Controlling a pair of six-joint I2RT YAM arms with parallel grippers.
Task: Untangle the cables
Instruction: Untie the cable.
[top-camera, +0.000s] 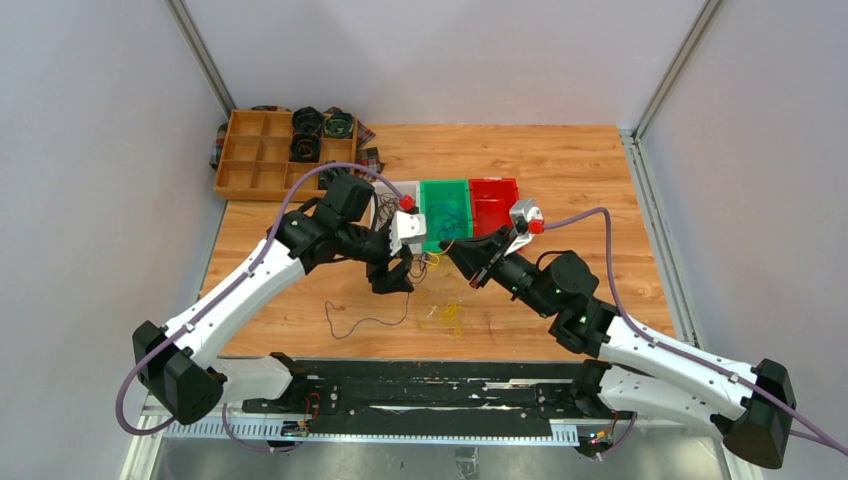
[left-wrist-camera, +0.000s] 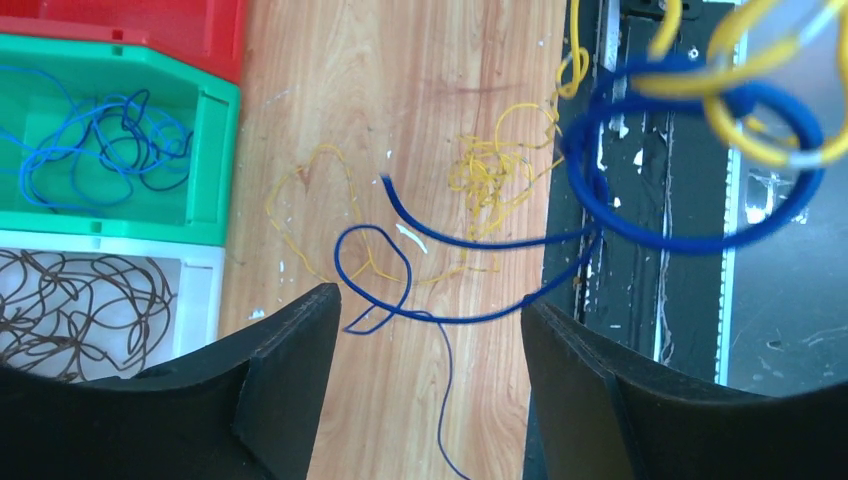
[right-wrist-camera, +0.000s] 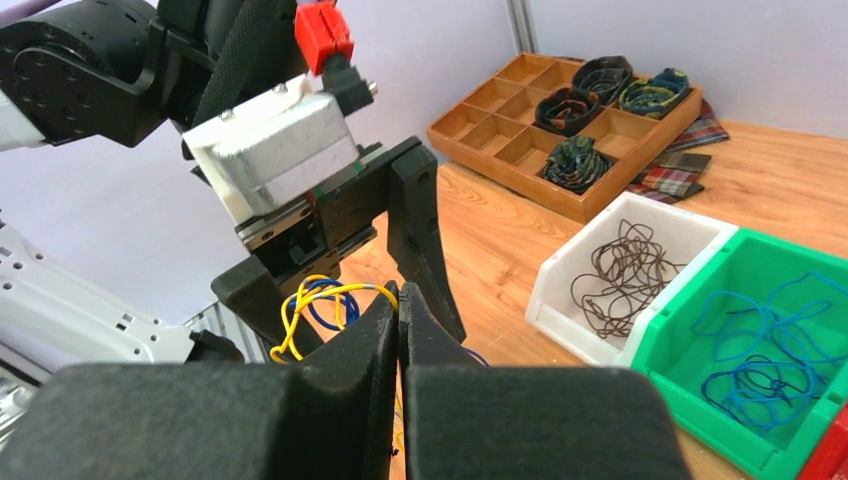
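Observation:
My right gripper (right-wrist-camera: 399, 292) is shut, and a yellow cable (right-wrist-camera: 340, 294) runs into its tips. That cable is part of a yellow and blue tangle (right-wrist-camera: 318, 310) that hangs above the table; the tangle also shows in the left wrist view (left-wrist-camera: 745, 100). My left gripper (left-wrist-camera: 430, 300) is open right beside it, with a thin blue cable (left-wrist-camera: 470, 319) crossing between its fingers without being pinched. In the top view the two grippers, left (top-camera: 400, 268) and right (top-camera: 455, 252), meet at the table's middle. Loose yellow cables (left-wrist-camera: 490, 175) lie on the wood below.
A green bin (left-wrist-camera: 215, 160) holds blue cables, a white bin (left-wrist-camera: 200, 265) holds brown cables, and a red bin (top-camera: 495, 205) stands beside them. A wooden tray (top-camera: 262, 160) with rolled fabric coils is at the back left. A dark cable (top-camera: 365, 320) lies near the front.

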